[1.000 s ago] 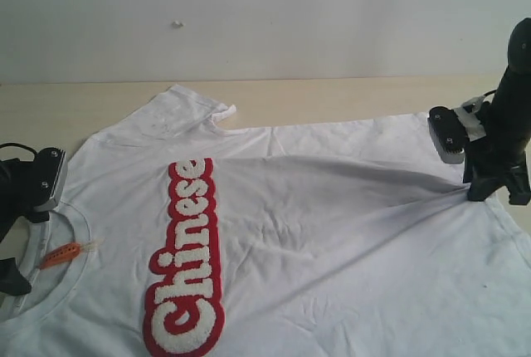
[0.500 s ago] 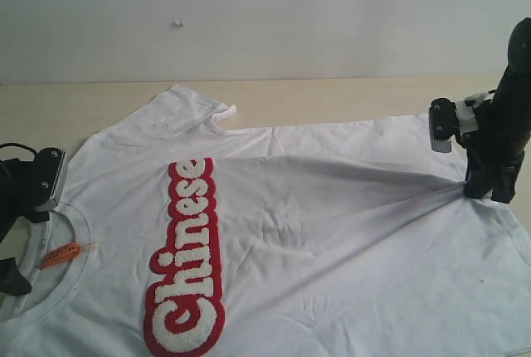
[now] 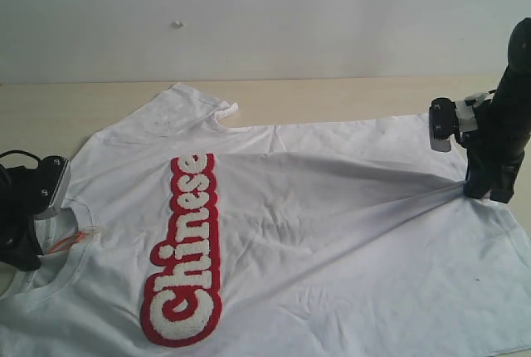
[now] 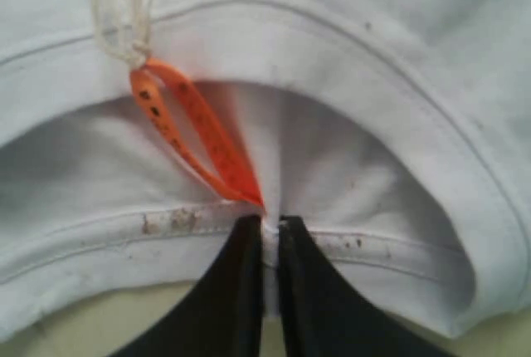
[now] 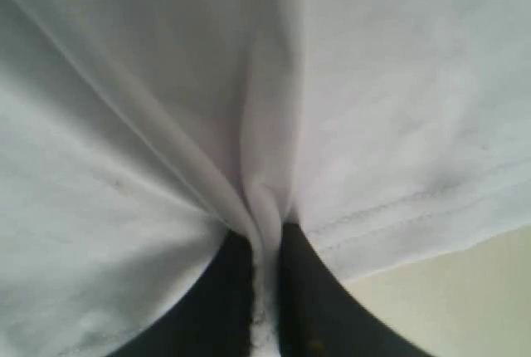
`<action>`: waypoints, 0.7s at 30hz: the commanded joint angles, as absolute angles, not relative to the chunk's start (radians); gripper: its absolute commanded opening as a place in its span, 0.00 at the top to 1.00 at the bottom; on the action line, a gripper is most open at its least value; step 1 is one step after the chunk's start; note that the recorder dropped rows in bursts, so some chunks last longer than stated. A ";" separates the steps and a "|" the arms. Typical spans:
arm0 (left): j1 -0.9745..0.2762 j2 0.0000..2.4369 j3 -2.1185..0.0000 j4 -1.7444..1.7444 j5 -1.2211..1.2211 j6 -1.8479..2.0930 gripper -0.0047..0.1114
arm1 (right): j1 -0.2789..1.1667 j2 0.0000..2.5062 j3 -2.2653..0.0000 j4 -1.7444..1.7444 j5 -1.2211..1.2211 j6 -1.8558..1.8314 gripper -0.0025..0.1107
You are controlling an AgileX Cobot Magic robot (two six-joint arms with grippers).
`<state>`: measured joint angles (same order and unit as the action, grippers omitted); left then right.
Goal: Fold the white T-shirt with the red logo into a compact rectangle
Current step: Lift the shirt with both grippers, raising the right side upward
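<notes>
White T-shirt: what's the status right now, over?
Left tool shut on collar, right tool shut on hem; white T-shirt spread out, red logo up, unfolded; nothing in the way.

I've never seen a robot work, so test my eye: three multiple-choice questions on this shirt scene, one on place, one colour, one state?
1. The left jaws grip the white T-shirt at its: A sleeve, B collar, C pocket.
2. The neck tag is: A blue, B green, C orange.
3. The right jaws are: A shut on cloth, B wide open, C off the shirt.
Answers: B, the collar seam sits pinched between them; C, an orange loop shows beside the collar; A, the hem bunches between them.
</notes>
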<state>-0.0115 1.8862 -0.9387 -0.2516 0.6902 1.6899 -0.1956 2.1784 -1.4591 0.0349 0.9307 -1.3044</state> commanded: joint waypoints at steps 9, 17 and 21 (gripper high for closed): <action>-0.011 1.860 -0.960 -0.217 0.641 1.693 0.96 | -0.198 2.174 -1.454 0.018 0.974 -1.297 0.98; -0.011 1.768 -1.004 -0.215 0.668 1.656 0.96 | -0.198 2.049 -1.454 0.070 0.933 -1.297 0.98; -0.010 1.690 -1.035 -0.197 0.674 1.589 0.96 | -0.198 1.951 -1.454 0.110 0.928 -1.297 0.98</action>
<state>-0.0115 1.7449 -1.0127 -0.2231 0.6735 1.6380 -0.1956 2.0148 -1.4564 0.0981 0.9442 -1.2891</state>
